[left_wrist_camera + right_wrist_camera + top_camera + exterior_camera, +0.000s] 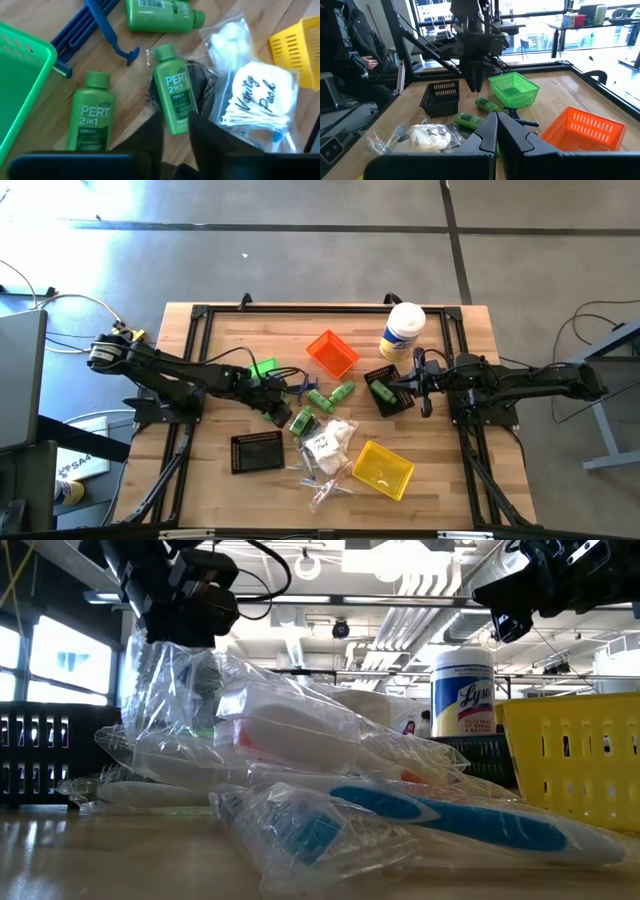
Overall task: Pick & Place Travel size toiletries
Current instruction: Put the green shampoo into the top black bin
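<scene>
Step in hand: approach to pick. Left gripper, fingers slightly spread, hangs over a green plastic mini shampoo bottle lying on the wooden tabletop beside a clear-wrapped vanity pack. Next move, by judgement: descend, straddle the bottle, close. Right gripper pressed together, waiting at right.

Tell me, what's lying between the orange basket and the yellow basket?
In the high view, green bottles and a white packet lie between the orange basket and yellow basket.
</scene>
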Available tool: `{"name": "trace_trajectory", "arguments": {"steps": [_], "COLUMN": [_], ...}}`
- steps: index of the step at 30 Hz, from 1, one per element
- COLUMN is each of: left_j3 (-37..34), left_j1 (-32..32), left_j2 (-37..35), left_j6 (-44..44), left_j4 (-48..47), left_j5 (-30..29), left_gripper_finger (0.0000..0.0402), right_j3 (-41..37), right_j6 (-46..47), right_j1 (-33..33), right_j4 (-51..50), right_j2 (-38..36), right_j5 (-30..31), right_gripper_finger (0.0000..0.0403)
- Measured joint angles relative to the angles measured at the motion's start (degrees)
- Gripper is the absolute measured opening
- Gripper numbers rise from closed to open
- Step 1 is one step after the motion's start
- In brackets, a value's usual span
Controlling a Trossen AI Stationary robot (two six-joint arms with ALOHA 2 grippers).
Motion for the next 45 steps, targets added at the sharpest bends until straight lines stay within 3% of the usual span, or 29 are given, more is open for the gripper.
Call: {"name": "trace_trajectory", "arguments": {"steps": [8, 14, 23, 28, 45], "left_j3": [0.02, 0.02, 0.0, -0.07, -0.12], "left_j1": [0.0, 0.0, -0.02, -0.02, -0.02], "left_j2": [-0.02, -0.02, 0.92, 2.88, 16.34], "left_j6": [-2.26, -2.27, -6.5, -5.41, -9.98], "left_j4": [0.14, 0.46, 8.7, 8.55, 13.32], "left_j5": [-0.28, -0.32, -0.36, -0.36, 5.46], "left_gripper_finger": [0.0228, 0.0284, 0.0294, 0.0294, 0.0294], "right_j3": [0.0, 0.0, 0.0, 0.0, 0.0], "right_j6": [-0.31, -0.45, -0.45, -0.45, -0.27], "right_j1": [-0.02, -0.02, 0.0, 0.0, 0.0], "right_j4": [0.0, 0.02, 0.02, 0.16, 1.29], "right_j2": [0.0, 0.0, 0.0, -0.02, 0.0], "right_j5": [0.0, 0.0, 0.02, 0.0, 0.0], "right_gripper_finger": [0.0003, 0.0003, 0.0003, 0.0003, 0.0003]}}
